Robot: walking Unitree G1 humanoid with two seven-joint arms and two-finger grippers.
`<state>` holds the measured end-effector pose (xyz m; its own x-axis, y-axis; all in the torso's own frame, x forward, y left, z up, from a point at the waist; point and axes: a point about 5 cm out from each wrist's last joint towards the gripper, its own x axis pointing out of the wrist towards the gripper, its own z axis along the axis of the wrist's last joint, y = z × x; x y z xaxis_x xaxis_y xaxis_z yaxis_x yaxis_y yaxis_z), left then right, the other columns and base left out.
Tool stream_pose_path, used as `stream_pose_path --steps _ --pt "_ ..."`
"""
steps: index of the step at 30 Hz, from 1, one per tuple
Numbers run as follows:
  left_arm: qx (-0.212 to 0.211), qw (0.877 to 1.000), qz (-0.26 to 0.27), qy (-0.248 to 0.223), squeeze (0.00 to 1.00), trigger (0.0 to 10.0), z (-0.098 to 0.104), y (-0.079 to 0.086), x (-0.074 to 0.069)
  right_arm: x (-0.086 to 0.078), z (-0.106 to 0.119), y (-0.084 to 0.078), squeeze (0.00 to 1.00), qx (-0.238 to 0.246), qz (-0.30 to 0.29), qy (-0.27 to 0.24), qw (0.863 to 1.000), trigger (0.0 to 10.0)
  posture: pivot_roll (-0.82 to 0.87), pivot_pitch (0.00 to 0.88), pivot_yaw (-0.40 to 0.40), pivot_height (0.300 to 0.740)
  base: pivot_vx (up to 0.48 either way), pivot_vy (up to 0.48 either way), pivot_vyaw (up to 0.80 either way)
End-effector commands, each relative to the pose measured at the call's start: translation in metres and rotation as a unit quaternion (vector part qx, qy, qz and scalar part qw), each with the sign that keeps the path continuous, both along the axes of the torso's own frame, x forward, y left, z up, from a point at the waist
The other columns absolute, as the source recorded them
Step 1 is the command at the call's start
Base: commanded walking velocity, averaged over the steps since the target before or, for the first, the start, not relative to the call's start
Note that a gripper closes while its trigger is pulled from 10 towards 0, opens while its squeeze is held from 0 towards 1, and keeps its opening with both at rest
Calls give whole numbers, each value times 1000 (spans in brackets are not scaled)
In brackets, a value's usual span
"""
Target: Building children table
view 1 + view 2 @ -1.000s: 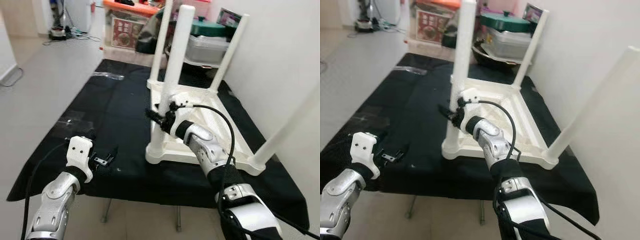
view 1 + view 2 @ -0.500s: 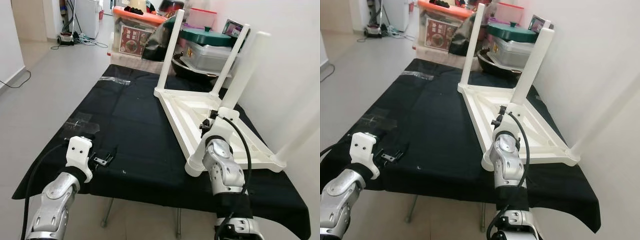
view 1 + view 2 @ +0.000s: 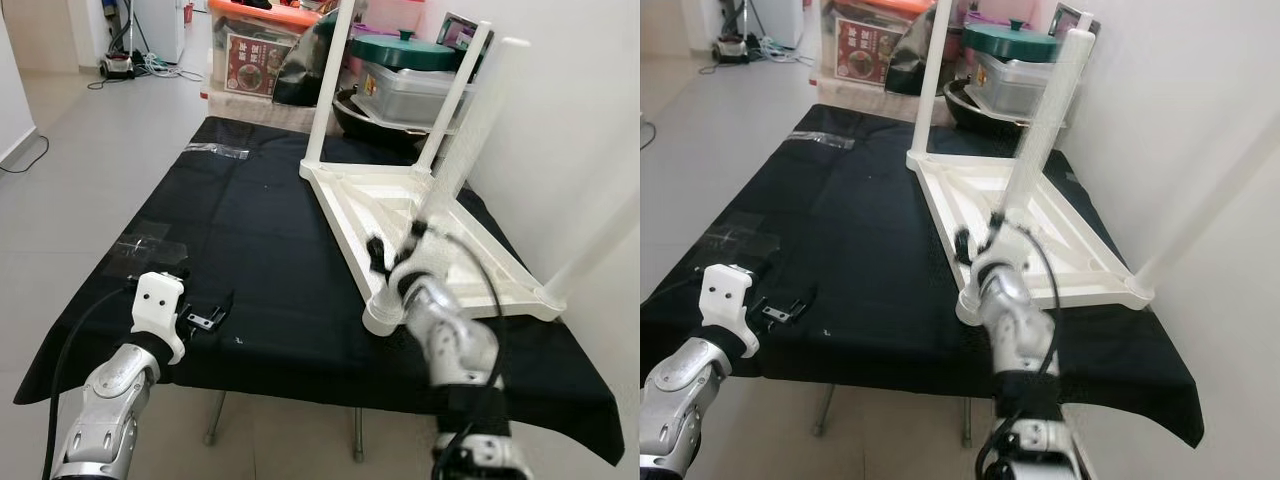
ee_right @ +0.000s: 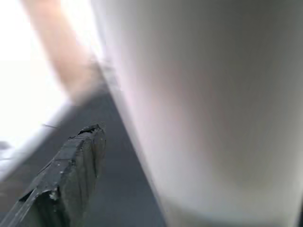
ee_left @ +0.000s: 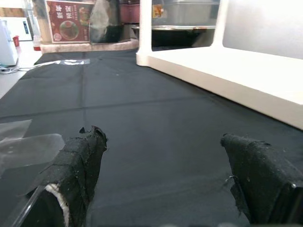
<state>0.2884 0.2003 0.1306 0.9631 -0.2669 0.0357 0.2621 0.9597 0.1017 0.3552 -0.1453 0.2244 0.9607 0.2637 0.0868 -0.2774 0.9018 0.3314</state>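
A white children's table (image 3: pixel 400 190) lies upside down on the black cloth (image 3: pixel 260 230), its legs pointing up. The near corner leg (image 3: pixel 470 130) leans up to the right. My right gripper (image 3: pixel 395 255) is blurred, low on that leg; in the right wrist view the leg (image 4: pixel 203 109) stands very close, and one black finger (image 4: pixel 71 175) is a small gap away from it, so the gripper is open around it. My left gripper (image 3: pixel 205 320) hovers open and empty over the cloth near the front left edge, its fingertips (image 5: pixel 80 161) wide apart.
Storage boxes (image 3: pixel 255 60), a green-lidded pot (image 3: pixel 405 52) and a grey container (image 3: pixel 410 90) crowd the far end. A white wall (image 3: pixel 580 120) runs close along the right. Clear plastic bags (image 3: pixel 150 245) lie on the cloth at the left. Open floor (image 3: pixel 80 150) is on the left.
The white table has swung round on the cloth, its near leg moving right with my right gripper. The right arm is now blurred in motion. The left arm has stayed put.
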Motion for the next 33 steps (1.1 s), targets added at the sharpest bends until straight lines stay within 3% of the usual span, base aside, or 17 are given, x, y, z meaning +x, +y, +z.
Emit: stream_pose_path --steps 1,5,8,13,17,19,20,21,22,23,25,26,27,28,30,32,33 --pt "-5 1000 -7 6 0 10000 -3 -4 1 -5 18 3 0 -6 91 -76 993 10000 128 0 -189 740 0 0 0" --pt "-5 1000 -9 5 0 10000 -3 -5 2 0 11 3 0 -74 219 -102 968 10000 146 0 -205 740 0 0 0" --pt "-6 1000 -10 4 0 10000 -3 -6 3 3 3 9 0 -93 255 -96 958 10000 155 0 -210 740 0 0 0" --pt "-6 1000 -7 3 0 10000 -4 -6 3 9 -13 36 0 -138 343 -83 925 10000 172 0 -224 740 0 0 0" --pt "-6 1000 -4 3 0 10000 -4 -6 2 -3 -18 70 0 -162 452 -103 871 10000 192 0 -238 740 0 0 0" --pt "-6 1000 -4 3 0 10000 -4 -6 2 -3 -18 70 0 -162 452 -103 871 10000 192 0 -238 740 0 0 0" --pt "-7 1000 -4 2 0 10000 -4 -6 1 -10 -22 79 0 -169 481 -108 854 10000 192 0 -239 740 0 0 0" --pt "-8 1000 -4 2 0 10000 -4 -6 1 -14 -29 86 0 -179 494 -105 844 8235 189 0 -238 740 0 0 0" --pt "-8 1000 -4 2 0 10000 -4 -6 1 -14 -29 86 0 -179 494 -105 844 8235 189 0 -238 740 0 0 0" --pt "-9 1000 -4 2 0 10000 -4 -7 1 -17 -35 89 0 -190 499 -102 840 4627 187 0 -238 740 0 0 0" --pt "-9 1000 -4 2 0 10000 -4 -7 1 -17 -35 89 0 -190 499 -102 840 4627 187 0 -238 740 0 0 0" --pt "-11 1000 -5 1 0 10000 -4 -7 1 -11 -45 89 0 -209 458 -73 861 0 177 0 -232 740 0 0 0" --pt "-12 1000 -6 1 0 10000 -4 -7 0 0 -56 83 0 -224 383 -31 896 0 172 0 -234 740 0 0 0" --pt "-12 1000 -6 1 0 10000 -4 -7 0 0 -56 83 0 -224 383 -31 896 0 172 0 -234 740 0 0 0" --pt "-14 1000 -8 0 0 10000 -4 -7 0 25 -72 49 0 -226 137 73 962 0 164 0 -228 740 0 0 0" --pt "-14 1000 -8 0 0 10000 -4 -7 0 25 -72 49 0 -226 137 73 962 0 164 0 -228 740 0 0 0" --pt "-15 1000 -8 -1 0 10000 -4 -7 0 30 -77 34 0 -221 48 110 968 0 164 0 -228 740 0 0 0"
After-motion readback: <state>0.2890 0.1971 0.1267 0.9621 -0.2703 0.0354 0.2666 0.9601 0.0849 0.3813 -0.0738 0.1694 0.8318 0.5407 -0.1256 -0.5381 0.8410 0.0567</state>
